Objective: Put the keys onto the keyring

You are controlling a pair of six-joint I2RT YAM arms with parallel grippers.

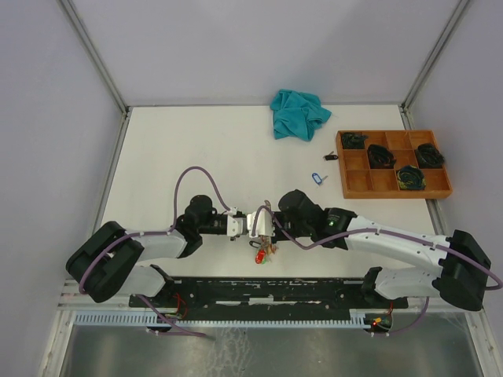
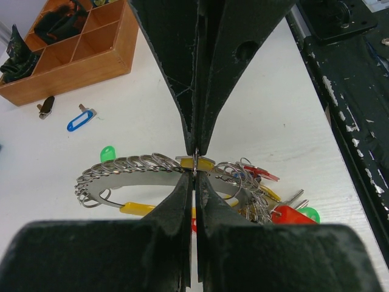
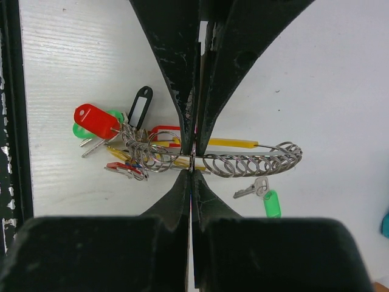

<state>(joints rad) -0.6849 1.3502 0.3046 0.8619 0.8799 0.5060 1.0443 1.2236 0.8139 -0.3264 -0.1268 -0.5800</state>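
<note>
Up front, the left gripper [image 2: 194, 163] and right gripper [image 3: 192, 163] each pinch the keyring [image 2: 140, 177] tight. Coloured keys [image 3: 97, 120] bunch along it.

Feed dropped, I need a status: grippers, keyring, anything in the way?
Left gripper and right gripper both shut on keyring. Keys bunched on it. Blue key loose by tray. No obstruction seen.

No text, number, brand or sign can be read in any of the views. The keys [image 3: 97, 120] show only plain coloured plastic, with no letters that I can make out.
</note>
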